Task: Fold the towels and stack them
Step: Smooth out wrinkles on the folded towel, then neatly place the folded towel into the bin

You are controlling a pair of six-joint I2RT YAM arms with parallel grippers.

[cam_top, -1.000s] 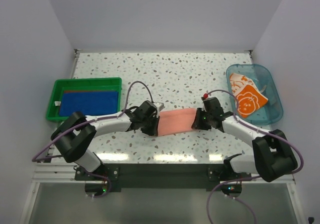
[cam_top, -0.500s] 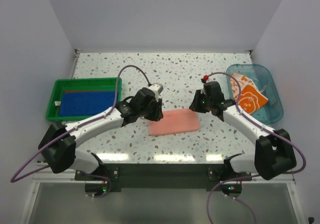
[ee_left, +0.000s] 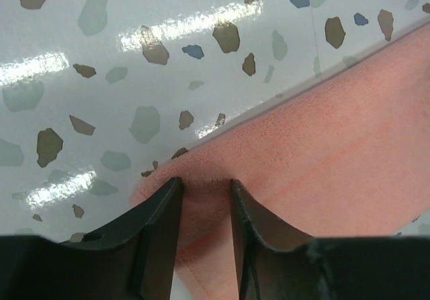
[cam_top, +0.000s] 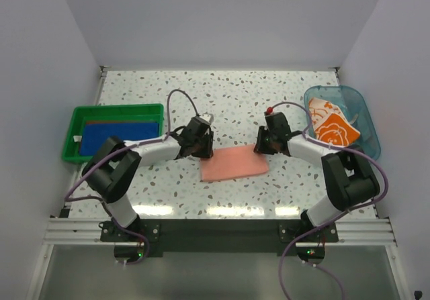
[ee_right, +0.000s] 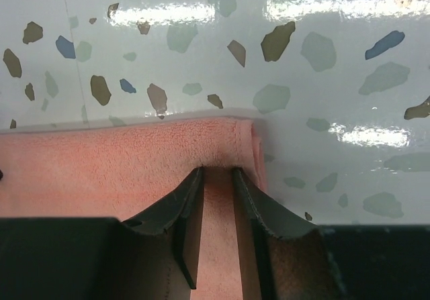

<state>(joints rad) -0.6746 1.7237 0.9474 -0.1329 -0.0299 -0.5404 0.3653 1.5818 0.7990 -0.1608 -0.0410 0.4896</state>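
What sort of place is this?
Most likely a lab robot workcell: plain white walls box in a speckled tabletop, two arms are bolted to a rail at its near edge, and a green tray and clear blue tub flank a pink towel.

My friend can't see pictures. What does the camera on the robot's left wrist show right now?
A pink towel lies on a shiny speckled table, seen from very close. The left claw pokes in from the bottom, its two dark fingers standing slightly apart with the towel's corner between them.
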